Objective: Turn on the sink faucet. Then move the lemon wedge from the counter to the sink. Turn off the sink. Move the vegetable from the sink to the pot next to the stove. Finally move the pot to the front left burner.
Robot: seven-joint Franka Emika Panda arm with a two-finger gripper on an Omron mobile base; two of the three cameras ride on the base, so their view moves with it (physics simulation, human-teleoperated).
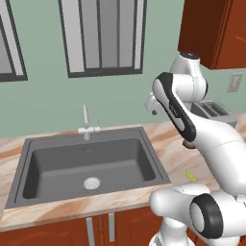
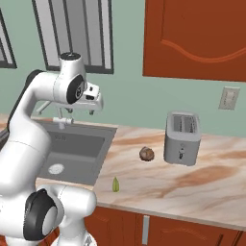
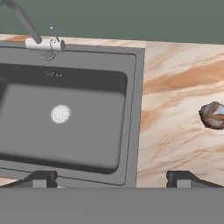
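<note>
Marbled beige-and-orange counter surrounds a dark grey sink with a round silver drain in its bottom, beneath a window in a kitchen with a pale green wall. At the basin's back rim stands the faucet, its spout swung aside. The robot's gripper hangs high above the sink's right edge, fingers spread wide and holding nothing. On the counter right of the sink, near the front edge, lies the small yellow-green lemon wedge. Farther back rest a brown lump and, just beside it, a silver toaster.
</note>
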